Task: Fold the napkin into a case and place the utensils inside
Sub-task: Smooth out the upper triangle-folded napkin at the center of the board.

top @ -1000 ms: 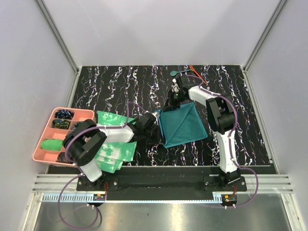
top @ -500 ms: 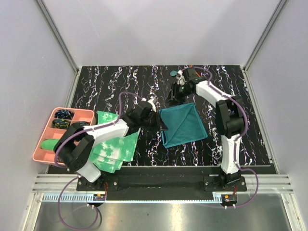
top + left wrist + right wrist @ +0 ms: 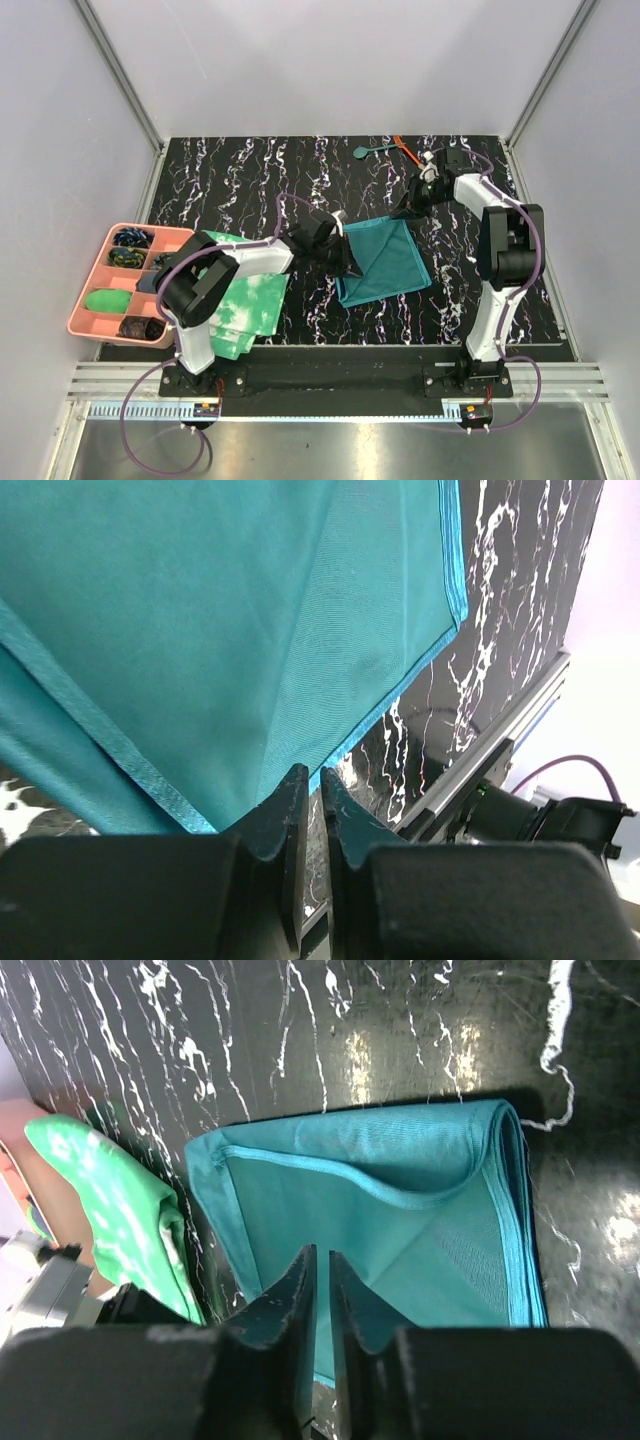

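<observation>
Pink tray (image 3: 150, 229), green lump (image 3: 105, 299) inside

You are looking at soft, matt woven cloth in the napkin (image 3: 250, 630), with a hemmed edge that is slightly shinier. The table (image 3: 250, 180) has a black marbled top, smooth and glossy enough to throw glare. The mottled green cloth (image 3: 250, 305) looks matt too, and the pink tray (image 3: 87, 283) is smooth plastic.
</observation>
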Action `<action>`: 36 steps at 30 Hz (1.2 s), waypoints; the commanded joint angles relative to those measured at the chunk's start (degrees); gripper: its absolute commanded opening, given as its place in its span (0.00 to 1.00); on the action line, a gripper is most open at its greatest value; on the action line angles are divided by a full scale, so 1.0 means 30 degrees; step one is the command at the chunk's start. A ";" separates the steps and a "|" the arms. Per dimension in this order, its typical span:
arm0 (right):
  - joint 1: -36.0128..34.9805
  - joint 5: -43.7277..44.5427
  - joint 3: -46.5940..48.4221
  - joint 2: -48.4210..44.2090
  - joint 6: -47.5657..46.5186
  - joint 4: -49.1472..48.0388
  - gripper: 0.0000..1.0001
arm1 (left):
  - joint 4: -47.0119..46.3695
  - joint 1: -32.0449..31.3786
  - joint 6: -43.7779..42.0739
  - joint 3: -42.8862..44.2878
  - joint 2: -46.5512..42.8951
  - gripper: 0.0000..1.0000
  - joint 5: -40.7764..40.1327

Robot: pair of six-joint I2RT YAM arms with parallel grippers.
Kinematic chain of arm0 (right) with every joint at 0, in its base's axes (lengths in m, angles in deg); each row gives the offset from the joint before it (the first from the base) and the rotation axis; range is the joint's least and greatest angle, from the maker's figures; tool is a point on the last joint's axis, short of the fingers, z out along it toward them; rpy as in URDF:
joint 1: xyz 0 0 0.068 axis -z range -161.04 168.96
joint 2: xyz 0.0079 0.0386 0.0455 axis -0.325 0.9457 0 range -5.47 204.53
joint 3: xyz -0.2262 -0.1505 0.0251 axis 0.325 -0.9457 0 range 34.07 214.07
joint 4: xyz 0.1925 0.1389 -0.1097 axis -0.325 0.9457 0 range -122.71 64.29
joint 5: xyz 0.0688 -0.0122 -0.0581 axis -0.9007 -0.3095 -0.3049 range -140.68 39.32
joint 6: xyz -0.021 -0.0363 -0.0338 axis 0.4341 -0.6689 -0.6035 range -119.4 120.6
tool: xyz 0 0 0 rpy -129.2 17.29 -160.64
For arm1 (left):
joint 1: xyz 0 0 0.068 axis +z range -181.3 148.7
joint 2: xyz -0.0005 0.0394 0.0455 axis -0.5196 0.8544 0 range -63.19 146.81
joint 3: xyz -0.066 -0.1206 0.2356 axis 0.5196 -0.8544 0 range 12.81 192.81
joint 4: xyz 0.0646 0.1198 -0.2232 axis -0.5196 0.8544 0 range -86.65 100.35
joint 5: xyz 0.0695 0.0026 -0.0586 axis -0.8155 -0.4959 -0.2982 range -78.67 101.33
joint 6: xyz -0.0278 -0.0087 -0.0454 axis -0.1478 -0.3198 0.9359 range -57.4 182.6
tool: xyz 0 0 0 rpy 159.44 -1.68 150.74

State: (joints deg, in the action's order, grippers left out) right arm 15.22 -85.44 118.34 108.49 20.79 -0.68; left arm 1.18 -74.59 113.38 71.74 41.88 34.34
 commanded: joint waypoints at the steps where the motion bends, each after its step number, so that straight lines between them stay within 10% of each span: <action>1: 0.0019 -0.1507 -0.0111 0.0921 -0.0489 -0.1155 0.16 | -0.0623 -0.0190 -0.0434 0.0278 0.0042 0.11 0.0390; 36: 0.0839 -0.1655 0.2350 0.4001 0.0038 -0.2298 0.16 | -0.0771 -0.0015 -0.1136 -0.1541 0.0016 0.12 -0.0782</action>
State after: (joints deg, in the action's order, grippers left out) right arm 17.53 -89.05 122.84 121.97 20.37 -6.34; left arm -0.99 -75.03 111.00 67.94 44.55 33.18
